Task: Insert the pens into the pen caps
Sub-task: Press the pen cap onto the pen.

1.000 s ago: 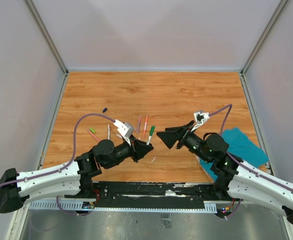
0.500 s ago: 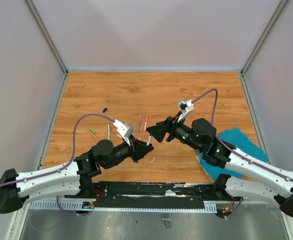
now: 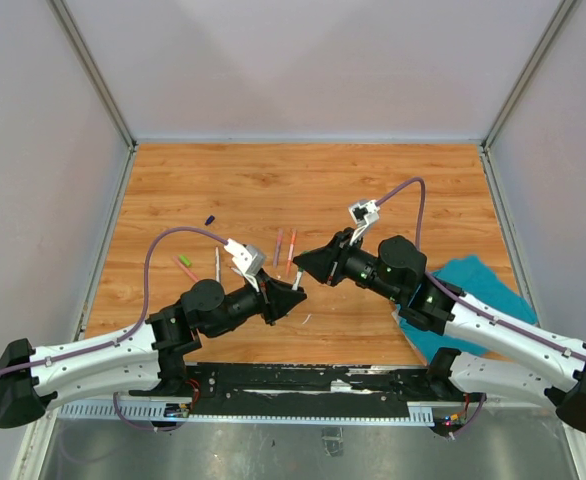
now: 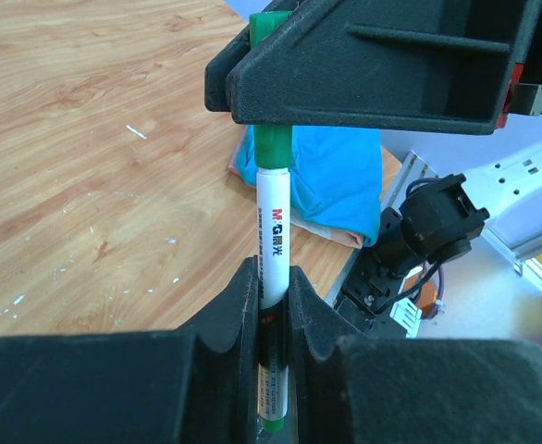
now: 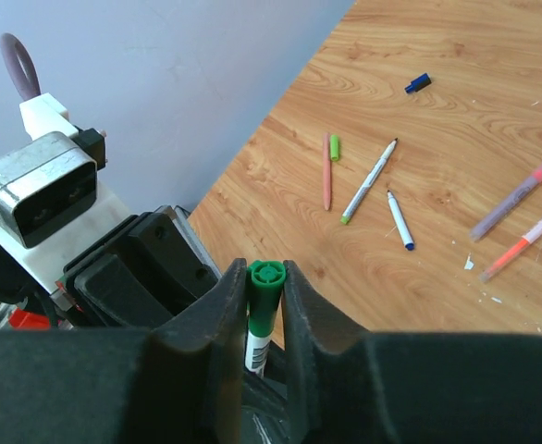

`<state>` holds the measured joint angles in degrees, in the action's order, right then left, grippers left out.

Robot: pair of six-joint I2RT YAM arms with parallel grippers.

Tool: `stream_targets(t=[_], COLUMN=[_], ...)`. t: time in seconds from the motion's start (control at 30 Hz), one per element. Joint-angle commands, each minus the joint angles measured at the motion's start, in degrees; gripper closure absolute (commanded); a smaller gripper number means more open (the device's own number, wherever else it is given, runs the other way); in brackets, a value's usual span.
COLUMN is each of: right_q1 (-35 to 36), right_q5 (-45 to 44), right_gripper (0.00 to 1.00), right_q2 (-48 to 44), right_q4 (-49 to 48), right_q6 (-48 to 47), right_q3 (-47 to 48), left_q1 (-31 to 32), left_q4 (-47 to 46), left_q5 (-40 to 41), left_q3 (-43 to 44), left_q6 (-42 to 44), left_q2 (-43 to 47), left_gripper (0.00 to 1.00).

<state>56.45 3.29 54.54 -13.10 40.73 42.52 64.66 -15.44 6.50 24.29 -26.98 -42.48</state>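
The green pen (image 4: 273, 231) is held clear of the table (image 4: 67, 139), its white barrel clamped between the closed jaws of the left gripper (image 4: 271, 276). Its long axis runs straight out of that jaw gap toward the opposing arm. The green cap (image 4: 272, 153) is at the far end of the barrel, on the same axis. The right gripper (image 5: 265, 289) has its jaws closed on the cap, and in the right wrist view the cap appears end-on, centred in the gap, with a finger against each flank. The two grippers face one another tip to tip, near but apart, with a short run of bare barrel exposed between them. Whether the cap is fully seated on the barrel cannot be told from these views. Judgement: the coming move depends on this shared line, and any closing travel should run along the barrel axis with no sideways offset, since an angled cap would bind on the tip. Neither arm is nearer, as each already grips its own part. Beyond and below the right jaws, the loose pens (image 5: 368, 180) lie flat on the table at mixed angles, with a dark blue cap (image 5: 417, 82) well apart from them. The teal cloth (image 4: 331, 180) lies on the table beyond the left jaws, behind the held pen
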Motion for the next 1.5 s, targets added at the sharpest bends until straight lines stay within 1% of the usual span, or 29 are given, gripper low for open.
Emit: stream_targets(t=[0.0, 0.1, 0.13, 0.37, 0.5, 0.57, 0.67, 0.9, 1.23, 1.47], right_q1=[-1.6, -1.6, -1.6, -1.1, 0.7, 1.9, 5.0, 10.8, 18.0, 22.9], right_q5=[1.2, 1.9, 2.2, 6.3, 6.0, 5.6, 3.8, 1.3, -3.2, -8.0], right_gripper=[0.86, 0.98, 0.99, 0.99, 0.99, 1.00, 0.99, 0.99, 0.99, 0.99], right_q2=[0.0, 0.1, 0.1, 0.4, 0.7, 1.3, 2.1, 4.1, 4.1, 3.9], right_q4=[-2.3, -2.3, -2.2, -2.9, -3.7, -4.6, -5.4, -6.8, -7.1, -8.3], right_q6=[0.6, 0.9, 1.0, 2.2, 2.8, 2.9, 3.0, 3.5, 2.7, 1.9], right_q3=[-1.7, -3.0, -3.4, -7.0, -9.6, -10.7, -12.2, -14.7, -18.0, -20.8], left_q1=[0.4, 0.4, 0.4, 0.4, 0.4, 0.4, 0.4, 0.4, 0.4, 0.5], left_q4=[-2.6, -2.6, -2.6, -3.4, -4.7, -5.3, -6.4, -9.5, -10.6, -12.2], left_q5=[-0.3, -0.2, -0.1, 1.2, 2.1, 1.3, 0.2, 0.9, 1.2, 1.9], left_q3=[0.8, 1.7, 2.1, 4.8, 6.6, 7.9, 9.4, 10.1, 11.7, 11.6], left_q6=[1.1, 1.2, 1.3, 1.2, 1.0, 0.8, 0.0, -1.0, -0.5, -1.0], left_q2=[1.1, 1.4, 1.6, 2.5, 3.2, 2.9, 2.6, 3.8, 3.6, 3.9], left_gripper=[1.00, 0.99, 0.99, 1.00, 1.00, 0.99, 1.00, 1.00, 1.00, 0.99])
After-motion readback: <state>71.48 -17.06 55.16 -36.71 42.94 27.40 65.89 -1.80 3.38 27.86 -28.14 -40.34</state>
